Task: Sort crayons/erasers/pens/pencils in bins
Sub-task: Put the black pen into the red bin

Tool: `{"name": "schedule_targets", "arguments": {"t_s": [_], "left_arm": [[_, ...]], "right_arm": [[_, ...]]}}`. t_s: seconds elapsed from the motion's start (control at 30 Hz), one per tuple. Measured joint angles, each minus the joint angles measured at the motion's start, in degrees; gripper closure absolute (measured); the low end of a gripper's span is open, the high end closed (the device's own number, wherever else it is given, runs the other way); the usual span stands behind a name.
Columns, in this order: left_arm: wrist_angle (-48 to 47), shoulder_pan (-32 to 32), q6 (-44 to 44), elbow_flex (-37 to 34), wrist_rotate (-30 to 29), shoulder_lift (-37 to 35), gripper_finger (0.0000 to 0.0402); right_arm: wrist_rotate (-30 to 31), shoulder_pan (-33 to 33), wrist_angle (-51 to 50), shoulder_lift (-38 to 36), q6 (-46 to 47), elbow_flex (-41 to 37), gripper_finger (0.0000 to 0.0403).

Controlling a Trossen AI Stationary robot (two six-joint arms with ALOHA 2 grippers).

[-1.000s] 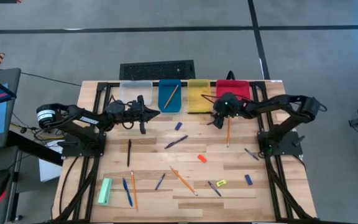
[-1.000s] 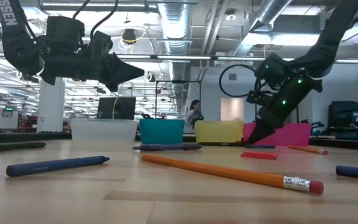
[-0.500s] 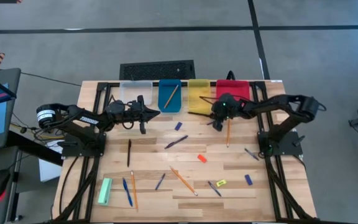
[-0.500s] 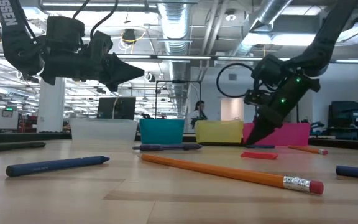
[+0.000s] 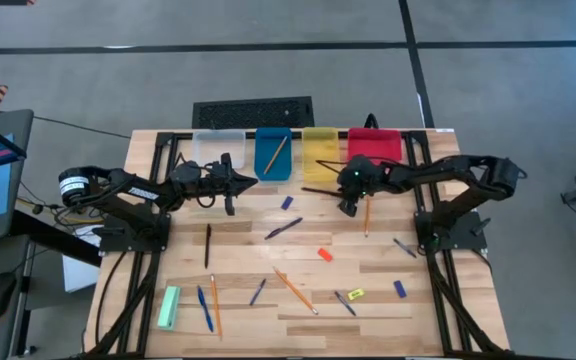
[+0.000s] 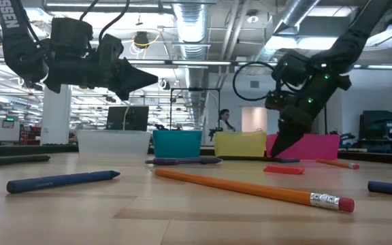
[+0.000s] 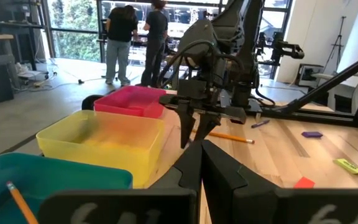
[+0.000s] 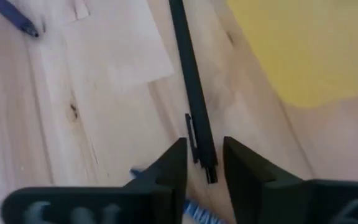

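My right gripper [image 5: 349, 206] is open and low over the table in front of the yellow bin [image 5: 320, 152]. In the right wrist view its fingers [image 8: 178, 163] stand on either side of a black pen [image 8: 191, 93], near the pen's clip end, with a gap on each side. The pen [image 5: 320, 190] lies flat on the wood. My left gripper [image 5: 255, 180] is shut and hovers in front of the clear bin [image 5: 218, 148] and the blue bin [image 5: 273, 155], which holds an orange pencil. The red bin [image 5: 375, 143] stands at the far right of the row.
An orange pencil [image 5: 367, 214] lies just right of my right gripper. Scattered nearer the table's near edge are more pens [image 5: 284, 228], pencils [image 5: 294, 289], a red eraser [image 5: 325, 254], a yellow eraser [image 5: 356, 294], blue erasers [image 5: 400, 288] and a green block [image 5: 170, 306].
My right gripper has swung a little toward the table's left and tipped steeper, while its fingertips have stayed low in front of the yellow bin.
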Motion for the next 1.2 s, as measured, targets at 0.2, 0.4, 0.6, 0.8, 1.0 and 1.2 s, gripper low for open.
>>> {"name": "schedule_targets", "arguments": {"t_s": [0.2, 0.4, 0.6, 0.8, 1.0, 1.2], "left_arm": [[0.0, 0.0, 0.0, 0.0, 0.0, 0.0, 0.0401], [0.0, 0.0, 0.0, 0.0, 0.0, 0.0, 0.0401], [0.0, 0.0, 0.0, 0.0, 0.0, 0.0, 0.0401], [0.1, 0.0, -0.1, 0.0, 0.1, 0.0, 0.0401], [0.1, 0.0, -0.1, 0.0, 0.1, 0.0, 0.0401], [0.2, 0.0, -0.1, 0.0, 0.1, 0.0, 0.0401]], "right_arm": [[1.4, 1.2, -1.1, 0.2, 0.1, 2.1, 0.0228], [1.7, 1.4, -2.4, 0.5, -0.8, 2.1, 0.0225], [2.5, 2.3, -0.5, 4.4, -1.3, 2.2, 0.0253], [2.5, 2.5, 1.8, 7.8, -1.2, 2.7, 0.0271], [2.5, 2.5, -1.6, 8.4, -1.4, 4.2, 0.0309], [2.7, 3.3, -6.8, 8.5, -3.2, 6.8, 0.0341]]}}
